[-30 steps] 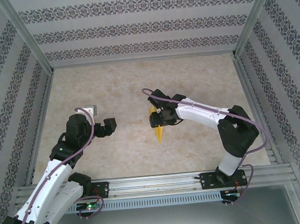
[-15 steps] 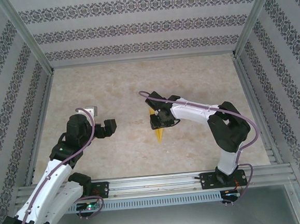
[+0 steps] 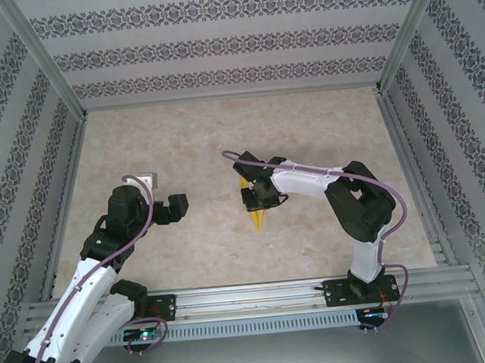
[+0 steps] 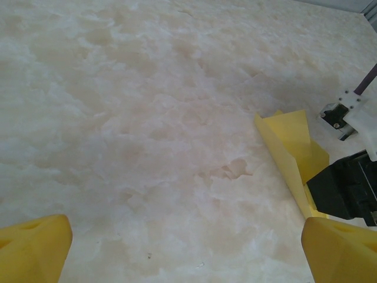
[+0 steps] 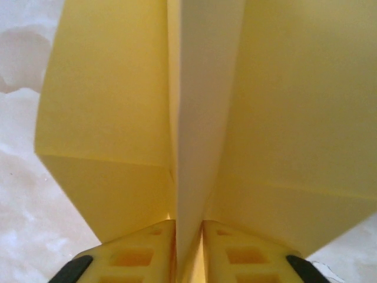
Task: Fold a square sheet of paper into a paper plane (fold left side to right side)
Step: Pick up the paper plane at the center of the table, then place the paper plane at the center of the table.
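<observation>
- The right gripper [image 5: 188, 250] has drawn its jaws in over the last second. The wrist view shows both yellow fingertips [image 5: 138, 256] pressed against the upright centre ridge of the paper plane [image 5: 283, 118], with almost no gap left. We record it as clamped on that ridge.
- In the same interval the right arm has folded further at the elbow, while its gripper shifted only slightly. The plane's visible tip has stayed put in the overhead view.
- The left gripper [image 3: 175, 206] hangs well to the left of the paper with its jaws spread wide and nothing between them. It has not moved.
- Location of the work piece: the paper plane lies near the middle of the table [image 3: 305, 126], under the right gripper, with its point towards the arm bases. Both wings lie spread either side of the raised ridge.
- Our judgement: the sheet already has its dart shape, so the task looks far along. The fresh pinch is either sharpening the centre crease or securing the plane for lifting; we cannot tell which.
- Risk, as we judge it: thin paper pinched at one end may swing or buckle when raised.
- Containers: we find no box, tray or bin. The paper rests directly on the table surface.
</observation>
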Tool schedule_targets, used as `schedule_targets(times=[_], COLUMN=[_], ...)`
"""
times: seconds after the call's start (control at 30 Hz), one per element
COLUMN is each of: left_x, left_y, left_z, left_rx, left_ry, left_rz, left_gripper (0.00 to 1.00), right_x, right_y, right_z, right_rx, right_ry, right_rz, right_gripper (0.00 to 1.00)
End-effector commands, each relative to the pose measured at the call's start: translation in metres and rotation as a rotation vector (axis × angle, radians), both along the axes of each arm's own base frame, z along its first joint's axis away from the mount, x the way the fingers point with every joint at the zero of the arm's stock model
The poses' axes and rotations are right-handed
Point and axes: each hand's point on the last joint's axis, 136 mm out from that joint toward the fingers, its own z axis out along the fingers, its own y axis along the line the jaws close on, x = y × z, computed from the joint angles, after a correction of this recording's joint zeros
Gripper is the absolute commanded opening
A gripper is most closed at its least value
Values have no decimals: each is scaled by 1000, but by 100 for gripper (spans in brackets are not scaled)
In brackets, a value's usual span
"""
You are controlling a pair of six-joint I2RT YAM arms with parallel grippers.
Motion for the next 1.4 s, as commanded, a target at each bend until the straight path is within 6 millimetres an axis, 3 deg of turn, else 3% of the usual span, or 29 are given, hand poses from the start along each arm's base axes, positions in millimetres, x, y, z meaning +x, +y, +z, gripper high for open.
schedule_targets(times=[0.0,0.27,0.63,1.0,1.37], left_x=[-1,-2,-5,-7,-5], left_y=[8,6,-4,-6,-9], left_z=[-4,0,18,18,13], left_rx=[34,28,10,15,19], left_ry=[7,6,-18,-12,6], left_rz=[17,6,-60,-83,-95], left_gripper=[100,100,100,100,100], right_x=[2,12,58,115,140], right_y=[8,4,-1,-5,0], right_z=[2,22,50,44,21], right_rx=[20,24,50,0,-42], right_ry=[-3,-65,-122,-90,-41], right_rz=[-7,-37,-81,-102,-87], right_gripper=[15,1,0,0,0])
